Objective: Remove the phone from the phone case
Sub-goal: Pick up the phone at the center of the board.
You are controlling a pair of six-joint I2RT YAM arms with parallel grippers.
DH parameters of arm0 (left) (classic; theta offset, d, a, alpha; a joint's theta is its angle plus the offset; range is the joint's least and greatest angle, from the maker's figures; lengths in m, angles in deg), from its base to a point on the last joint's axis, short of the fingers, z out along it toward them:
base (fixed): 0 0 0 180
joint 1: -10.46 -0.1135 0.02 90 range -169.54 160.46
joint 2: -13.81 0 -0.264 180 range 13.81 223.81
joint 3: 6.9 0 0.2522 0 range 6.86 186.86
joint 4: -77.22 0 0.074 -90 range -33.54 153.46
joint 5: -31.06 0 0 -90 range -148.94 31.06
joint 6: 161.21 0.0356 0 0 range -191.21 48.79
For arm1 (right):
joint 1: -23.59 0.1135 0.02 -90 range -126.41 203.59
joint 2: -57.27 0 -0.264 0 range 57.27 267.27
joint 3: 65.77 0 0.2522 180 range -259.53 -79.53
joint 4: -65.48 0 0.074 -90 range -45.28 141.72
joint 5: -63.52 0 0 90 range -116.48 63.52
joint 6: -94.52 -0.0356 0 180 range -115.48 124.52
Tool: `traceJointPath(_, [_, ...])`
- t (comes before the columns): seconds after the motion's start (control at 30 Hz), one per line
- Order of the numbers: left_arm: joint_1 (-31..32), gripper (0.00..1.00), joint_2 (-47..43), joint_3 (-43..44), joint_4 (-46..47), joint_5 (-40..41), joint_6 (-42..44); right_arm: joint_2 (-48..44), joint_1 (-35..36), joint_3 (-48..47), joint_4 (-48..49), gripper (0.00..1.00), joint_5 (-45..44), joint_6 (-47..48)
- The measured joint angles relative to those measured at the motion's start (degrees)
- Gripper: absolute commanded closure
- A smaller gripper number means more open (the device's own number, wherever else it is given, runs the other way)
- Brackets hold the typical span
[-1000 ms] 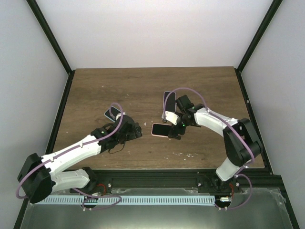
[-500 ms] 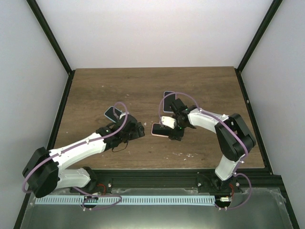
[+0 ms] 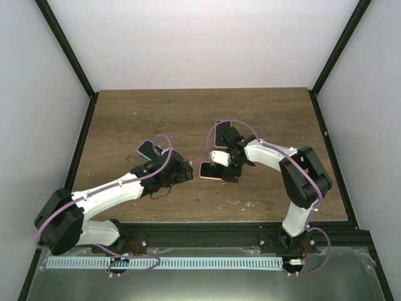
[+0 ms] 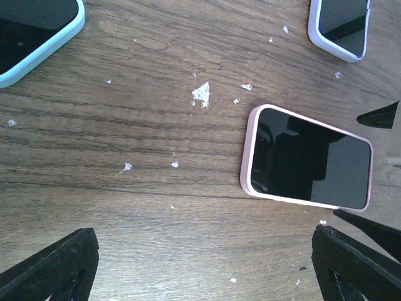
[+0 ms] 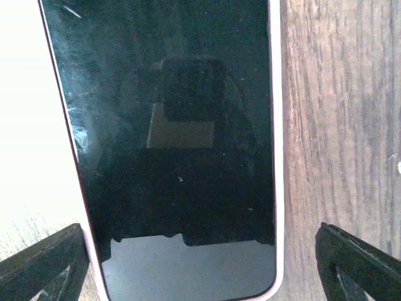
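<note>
A phone with a dark screen in a pink case (image 3: pixel 207 170) lies flat on the wooden table. It shows in the left wrist view (image 4: pixel 307 158) and fills the right wrist view (image 5: pixel 169 144). My right gripper (image 3: pixel 224 167) is open, low over the phone's right end, with a finger on each side of it (image 5: pixel 200 269). My left gripper (image 3: pixel 186 174) is open and empty just left of the phone, apart from it (image 4: pixel 203 276).
A phone in a light blue case (image 3: pixel 150 149) lies left of the pink one (image 4: pixel 31 31). A phone in a pale lilac case (image 3: pixel 219 128) lies behind it, partly under the right arm (image 4: pixel 341 25). White crumbs (image 4: pixel 200 93) dot the table (image 3: pixel 125 119).
</note>
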Motion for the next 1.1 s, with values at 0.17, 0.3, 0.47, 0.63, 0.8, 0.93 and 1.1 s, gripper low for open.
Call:
traceJointPath(0.17, [0.00,0.06,0.13,0.00,0.81,-0.35,-0.15,1.36,0.00,-2.03,-2.03,0.08,1.05,0.87])
traceJointPath(0.3, [0.00,0.06,0.13,0.00,1.29,-0.87,-0.22,2.05,0.00,-2.21,-3.56,0.05,2.95,0.96])
traceJointPath(0.47, [-0.28,0.06,0.31,0.00,1.88,-1.66,-0.31,2.34,0.11,-1.62,-4.42,0.18,3.91,0.87])
traceJointPath(0.63, [-0.44,0.06,1.79,-0.02,3.52,-2.86,-0.81,1.92,0.31,-0.59,-3.19,0.34,3.74,-0.87])
traceJointPath(0.8, [-0.55,0.06,3.96,-0.37,6.45,-5.31,-2.27,0.22,0.33,1.33,-1.40,0.42,3.67,-3.32])
traceJointPath(0.93, [-0.92,0.06,6.49,-0.35,9.42,-7.78,-3.30,-3.10,0.28,3.41,-1.62,0.45,6.64,-6.25])
traceJointPath(1.1, [-1.68,0.06,7.06,-0.35,14.82,-10.12,-3.45,-12.17,0.02,4.85,-0.11,0.47,13.49,-11.63])
